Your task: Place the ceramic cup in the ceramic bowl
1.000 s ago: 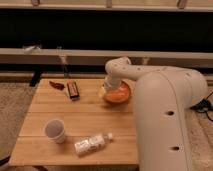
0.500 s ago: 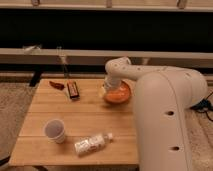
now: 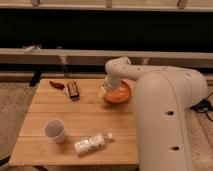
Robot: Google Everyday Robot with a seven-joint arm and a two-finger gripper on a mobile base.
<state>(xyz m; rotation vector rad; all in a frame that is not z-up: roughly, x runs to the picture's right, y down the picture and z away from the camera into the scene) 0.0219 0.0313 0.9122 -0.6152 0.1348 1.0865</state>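
Observation:
The ceramic cup [image 3: 55,130] is small and white with a greyish inside. It stands upright on the wooden table [image 3: 85,112] at the front left. The ceramic bowl [image 3: 120,94] is orange and glossy, at the table's right side, partly hidden behind my white arm [image 3: 162,107]. My gripper [image 3: 108,90] is at the end of the arm, down at the bowl's left rim, far from the cup. Nothing shows in it.
A clear plastic bottle with a white cap [image 3: 92,143] lies on its side at the front, right of the cup. A dark snack bar [image 3: 73,90] and a red packet [image 3: 58,85] lie at the back left. A dark ledge runs behind the table.

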